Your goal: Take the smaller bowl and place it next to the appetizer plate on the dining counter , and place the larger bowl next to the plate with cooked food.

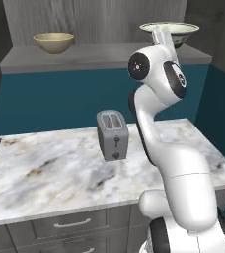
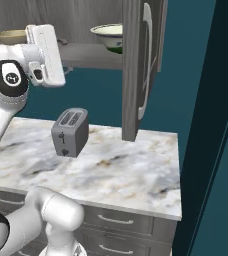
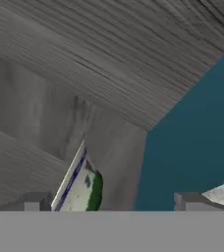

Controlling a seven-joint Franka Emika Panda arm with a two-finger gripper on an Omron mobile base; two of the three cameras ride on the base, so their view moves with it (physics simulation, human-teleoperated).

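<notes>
Jaws stand wide apart and hold nothing; in the hand view the two dark tips of the gripper rise at the bottom with a broad gap between them, pointed at grey wood-grain cabinet panels and a patch of teal wall. Between the tips, a sliver of the larger bowl shows edge-on, whitish with a blue-banded rim and a patch of green. From the left base view the white arm reaches up toward the shelf, its hand raised just in front of the larger bowl, which sits at the right end of that shelf. From the right base view the hand is seen as a white block lifted before the shelf, to the left of the larger bowl. The smaller bowl rests upright at the left end of the same shelf, well apart from the larger one; its rim also peeks out behind the arm. An open cabinet door hangs just right of the larger bowl. Below, a grey toaster stands on the marbled desk, with drawers beneath.
</notes>
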